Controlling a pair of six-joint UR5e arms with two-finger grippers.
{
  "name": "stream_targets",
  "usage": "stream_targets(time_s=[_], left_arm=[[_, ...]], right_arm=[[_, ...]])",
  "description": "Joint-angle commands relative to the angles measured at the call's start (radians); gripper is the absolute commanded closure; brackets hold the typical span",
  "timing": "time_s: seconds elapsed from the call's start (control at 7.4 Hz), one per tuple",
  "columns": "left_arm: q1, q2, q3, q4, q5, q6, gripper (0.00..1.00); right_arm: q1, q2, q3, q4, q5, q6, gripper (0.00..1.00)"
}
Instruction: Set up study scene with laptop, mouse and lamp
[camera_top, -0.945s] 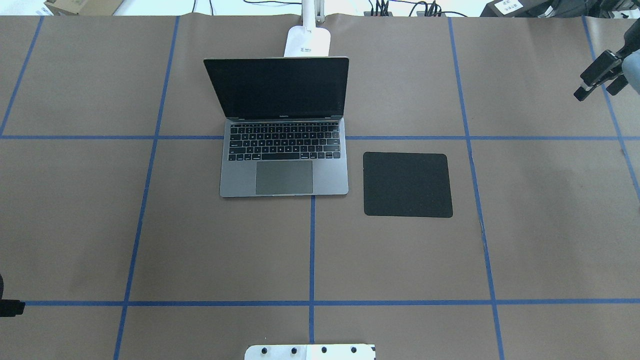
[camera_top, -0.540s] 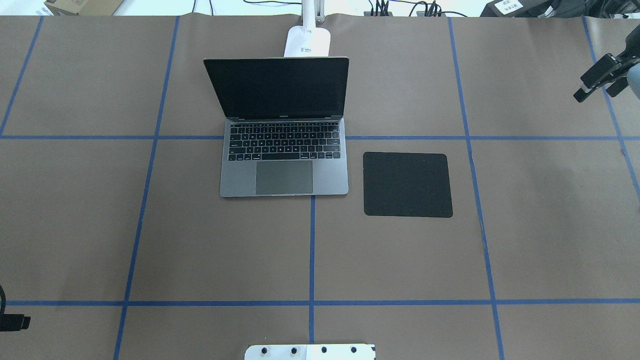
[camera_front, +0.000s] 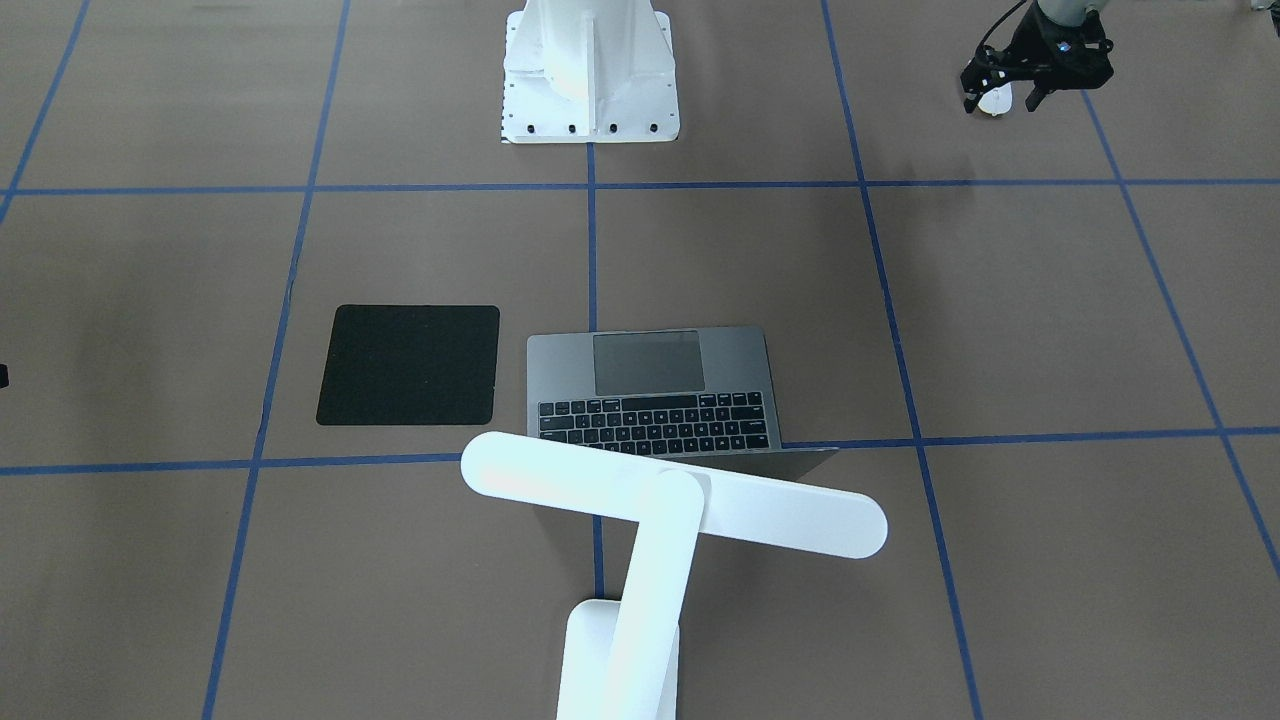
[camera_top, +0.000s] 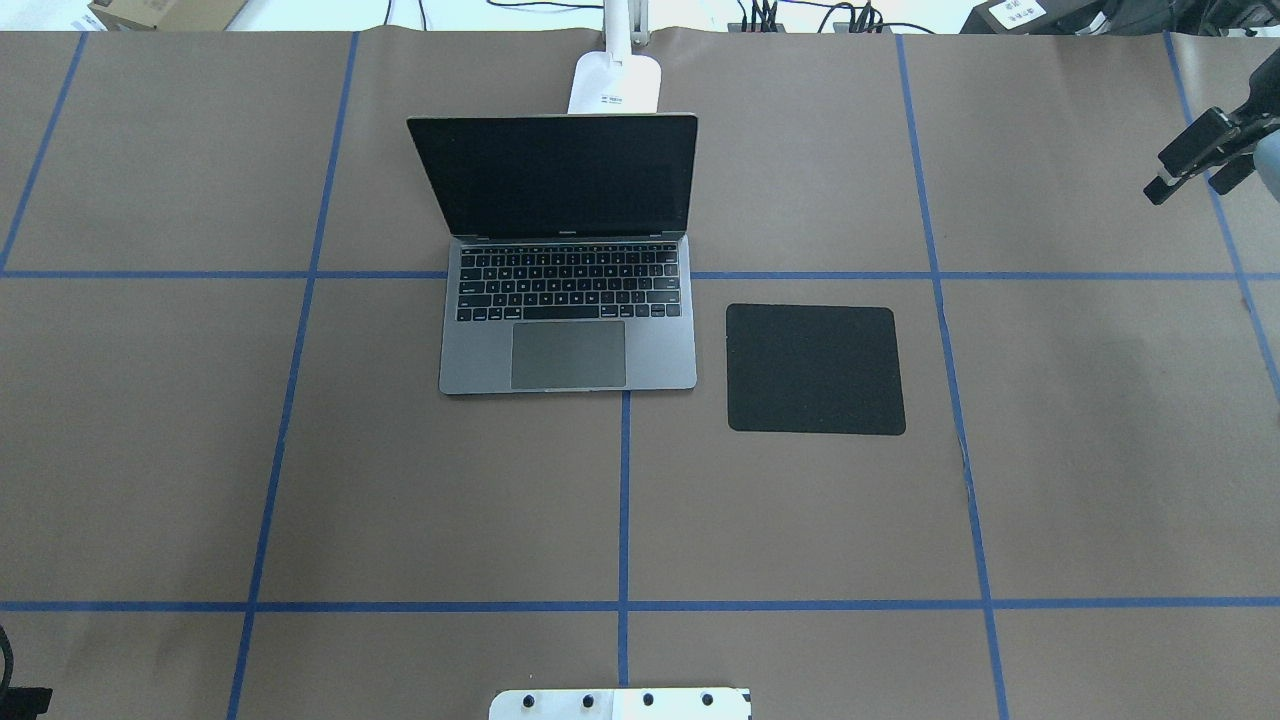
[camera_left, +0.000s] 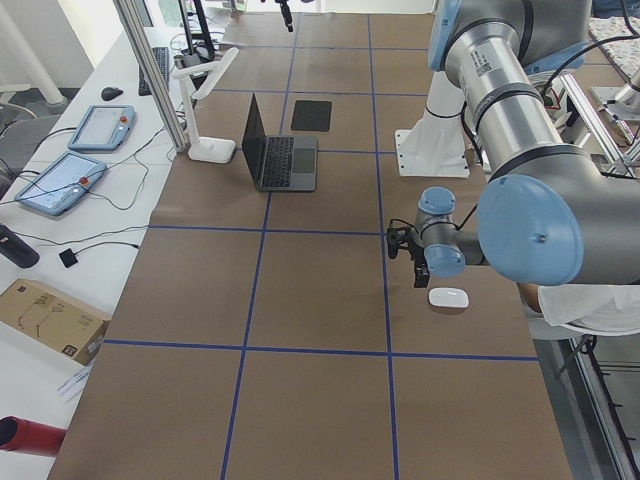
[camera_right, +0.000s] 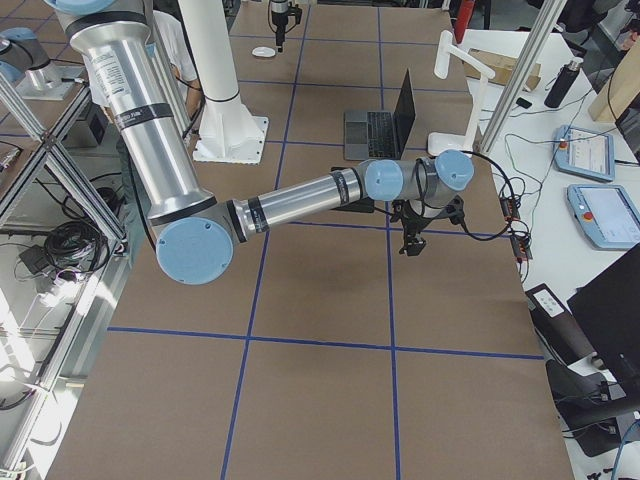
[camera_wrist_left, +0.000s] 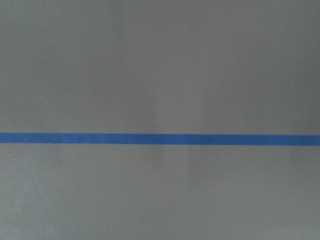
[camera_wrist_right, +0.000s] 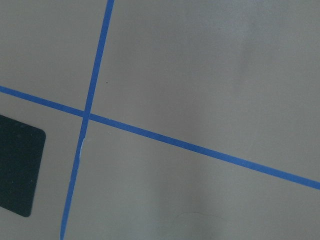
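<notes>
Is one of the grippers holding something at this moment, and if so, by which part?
Nothing is held. The mouse lies on the table near the left gripper; the right gripper is empty.

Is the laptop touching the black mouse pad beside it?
Apart. The overhead view shows a strip of bare brown table between the laptop and the mouse pad.
</notes>
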Motion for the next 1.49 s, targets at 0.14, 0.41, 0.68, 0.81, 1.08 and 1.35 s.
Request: stream_targets(time_s=[0.14,0.41,0.68,0.81,1.08,1.35], left_arm=[[0.152,0.019,0.028,-0.056,0.084,-0.06,0.01],[0.173,0.059,0.037,-0.117,0.083,-0.08,0.01],[0.219,0.056,0.067,-0.125,0.1,-0.155,0.01],[0.242,0.058,0.093,-0.155,0.101,-0.177,0.01],[0.287,0.049,0.126,-0.194,0.101,-0.215,0.01],[0.315,0.035,0.145,-0.24,0.104,-0.234,0.01]], right_arm=[[-0.002,-0.003,0.0,0.0,0.001,0.001,0.0],[-0.002,-0.003,0.008,0.0,0.004,0.004,0.0],[-0.002,-0.003,0.008,0.0,0.006,0.004,0.0],[-0.002,-0.003,0.018,0.0,0.006,0.005,0.0],[-0.002,-0.004,0.022,0.0,0.006,0.004,0.0],[-0.002,-0.004,0.022,0.0,0.006,0.004,0.0]])
